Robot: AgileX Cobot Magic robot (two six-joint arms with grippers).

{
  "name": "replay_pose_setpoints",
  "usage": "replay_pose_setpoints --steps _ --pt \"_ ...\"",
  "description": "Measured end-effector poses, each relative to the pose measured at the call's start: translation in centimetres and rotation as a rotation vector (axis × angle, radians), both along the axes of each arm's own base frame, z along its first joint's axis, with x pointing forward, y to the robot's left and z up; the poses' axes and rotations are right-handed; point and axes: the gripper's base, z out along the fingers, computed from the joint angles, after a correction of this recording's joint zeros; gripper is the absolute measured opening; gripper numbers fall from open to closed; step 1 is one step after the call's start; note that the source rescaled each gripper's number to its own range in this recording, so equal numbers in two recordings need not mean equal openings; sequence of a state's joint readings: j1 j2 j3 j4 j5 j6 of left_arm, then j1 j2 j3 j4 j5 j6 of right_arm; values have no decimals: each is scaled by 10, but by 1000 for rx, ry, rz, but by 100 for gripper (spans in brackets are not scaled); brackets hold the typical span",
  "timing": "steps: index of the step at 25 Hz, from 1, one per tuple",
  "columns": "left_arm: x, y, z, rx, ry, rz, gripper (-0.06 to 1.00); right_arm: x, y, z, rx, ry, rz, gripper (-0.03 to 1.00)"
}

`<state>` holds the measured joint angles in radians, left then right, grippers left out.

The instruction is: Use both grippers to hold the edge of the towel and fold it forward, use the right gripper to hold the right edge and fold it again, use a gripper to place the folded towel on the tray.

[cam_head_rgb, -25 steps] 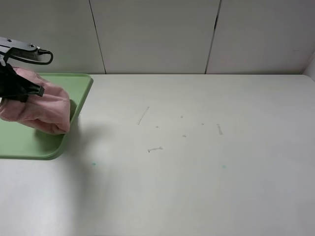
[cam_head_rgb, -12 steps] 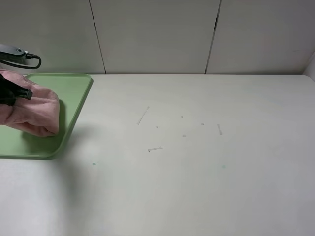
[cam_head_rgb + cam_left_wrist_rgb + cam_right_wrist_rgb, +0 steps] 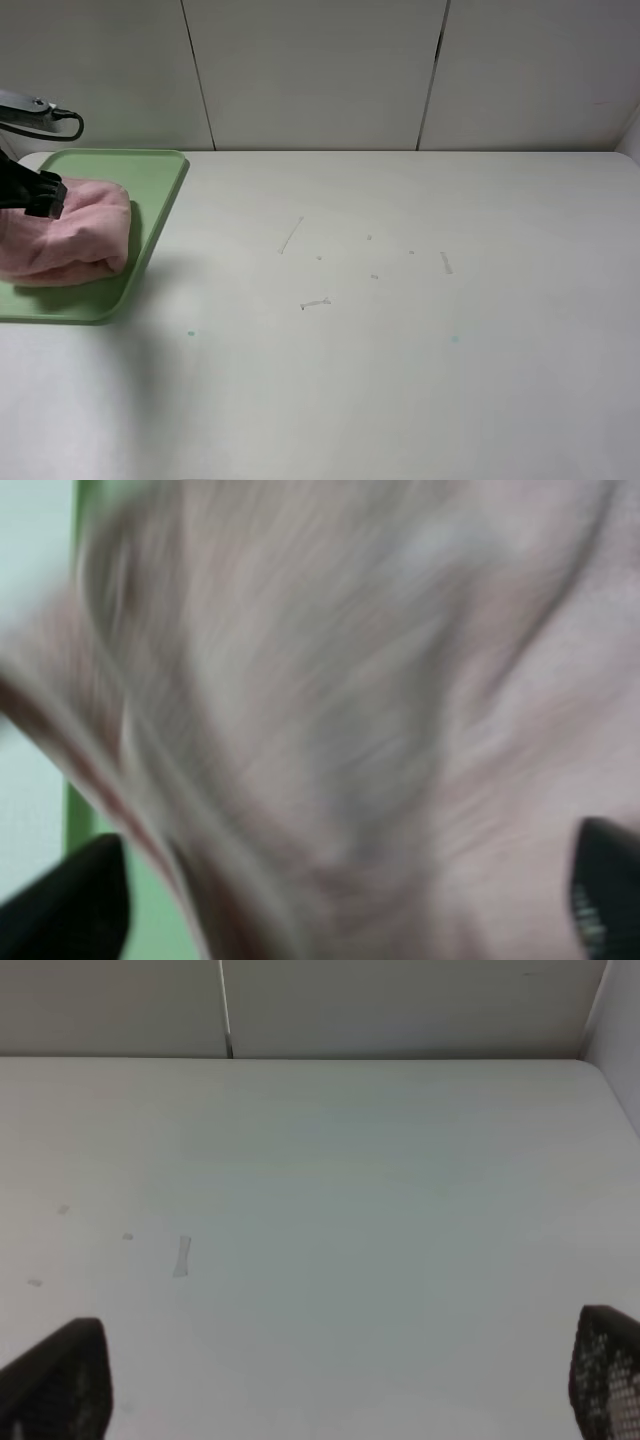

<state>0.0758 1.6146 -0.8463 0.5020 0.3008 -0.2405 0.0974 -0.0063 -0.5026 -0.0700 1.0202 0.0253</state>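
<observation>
A pale, off-white tabletop (image 3: 400,330) fills most of the exterior high view. It is marked with a few short scuffs and specks near the middle of the frame and two faint greenish dots lower down. Behind it, along the upper edge of the frame, a light wall of flat panels (image 3: 310,70) is seen, divided by thin dark vertical seams.

At the left edge of the frame a green tray (image 3: 150,190) lies on the tabletop. The folded pink towel (image 3: 75,240) is bunched up inside the tray, close to its right rim. The left tool (image 3: 35,192) is seen at the towel's upper left part, touching the cloth, with a dark cable looped above it. In the left wrist view the towel (image 3: 380,710) fills nearly the whole picture, blurred, with the two dark fingertips (image 3: 70,905) set wide apart at the lower corners and cloth lying between them; a strip of green tray (image 3: 85,820) shows beside it.

The right tool (image 3: 340,1385) is not seen in the exterior high view. In the right wrist view its fingertips (image 3: 60,1380) stand wide apart over bare tabletop (image 3: 350,1210), with nothing between them.
</observation>
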Motion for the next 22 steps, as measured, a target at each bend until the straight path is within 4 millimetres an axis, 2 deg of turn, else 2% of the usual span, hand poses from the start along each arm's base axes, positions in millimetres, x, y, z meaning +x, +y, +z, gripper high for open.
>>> replay_pose_setpoints --steps 5,17,22 --pt "0 0 0 15 9 -16 99 0 0 0 0 0 0 100" --pt "0 1 1 27 6 -28 100 0 0 0 0 0 0 100" --pt "-7 2 18 39 -21 -11 100 0 0 0 0 0 0 100"
